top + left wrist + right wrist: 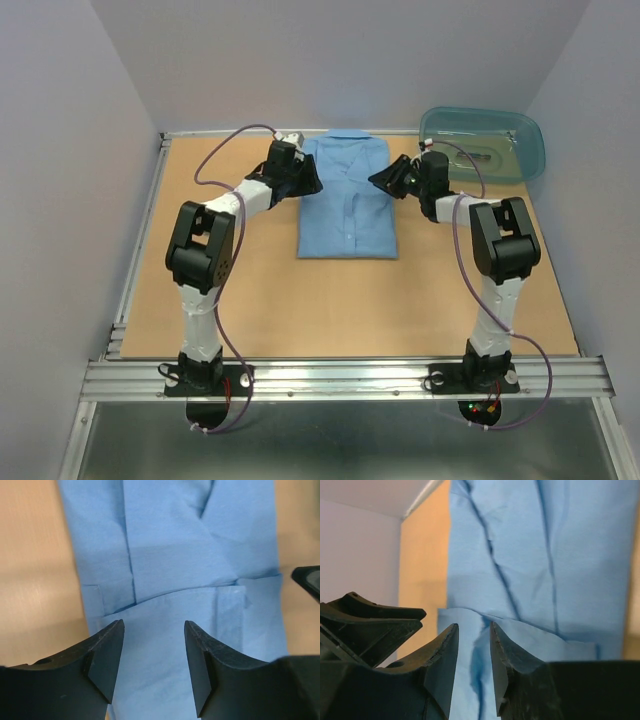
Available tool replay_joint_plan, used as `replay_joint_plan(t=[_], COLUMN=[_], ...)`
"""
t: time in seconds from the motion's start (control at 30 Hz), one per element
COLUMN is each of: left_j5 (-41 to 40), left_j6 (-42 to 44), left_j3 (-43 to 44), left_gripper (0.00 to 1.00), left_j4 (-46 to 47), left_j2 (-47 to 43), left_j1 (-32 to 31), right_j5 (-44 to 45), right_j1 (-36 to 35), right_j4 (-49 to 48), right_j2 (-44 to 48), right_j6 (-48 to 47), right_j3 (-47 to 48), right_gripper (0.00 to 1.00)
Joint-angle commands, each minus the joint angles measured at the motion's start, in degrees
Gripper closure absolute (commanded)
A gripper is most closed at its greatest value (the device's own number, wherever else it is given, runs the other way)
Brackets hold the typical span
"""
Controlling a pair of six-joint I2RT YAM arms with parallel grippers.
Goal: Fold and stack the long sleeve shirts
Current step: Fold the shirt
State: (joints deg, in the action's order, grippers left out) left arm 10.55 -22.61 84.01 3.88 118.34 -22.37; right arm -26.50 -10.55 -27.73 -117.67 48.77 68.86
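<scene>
One light blue long sleeve shirt lies folded into a rectangle on the far middle of the table, collar toward the back. My left gripper hovers at its upper left edge. In the left wrist view the left gripper is open, with the shirt and its folded sleeves under it. My right gripper is at the shirt's upper right edge. In the right wrist view the right gripper stands narrowly open over a creased fold of the shirt, with nothing held.
A translucent teal plastic tub stands at the back right corner, just behind the right arm. The wooden table has metal rails at its edges. Grey walls close in the sides and back.
</scene>
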Motion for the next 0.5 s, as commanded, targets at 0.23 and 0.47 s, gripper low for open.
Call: replay_joint_plan(t=[0.23,0.47], left_j5=[3.6,-3.67], left_j6=[-3.49,2.48], left_j3=[-5.78,-1.49], left_gripper=[0.37,0.37], left_j4=[3.41,0.52], left_j2=[-14.72,-10.6], left_j1=[-3.81,-10.76], right_j5=[-2.33,-1.45], right_j1=[-3.61,-3.69], right_j4=[-1.01,-0.75], right_j2=[3.15,1.39], right_j6=[7.12,7.57], right_j3=[2.42,1.72], right_gripper=[0.63,0.63])
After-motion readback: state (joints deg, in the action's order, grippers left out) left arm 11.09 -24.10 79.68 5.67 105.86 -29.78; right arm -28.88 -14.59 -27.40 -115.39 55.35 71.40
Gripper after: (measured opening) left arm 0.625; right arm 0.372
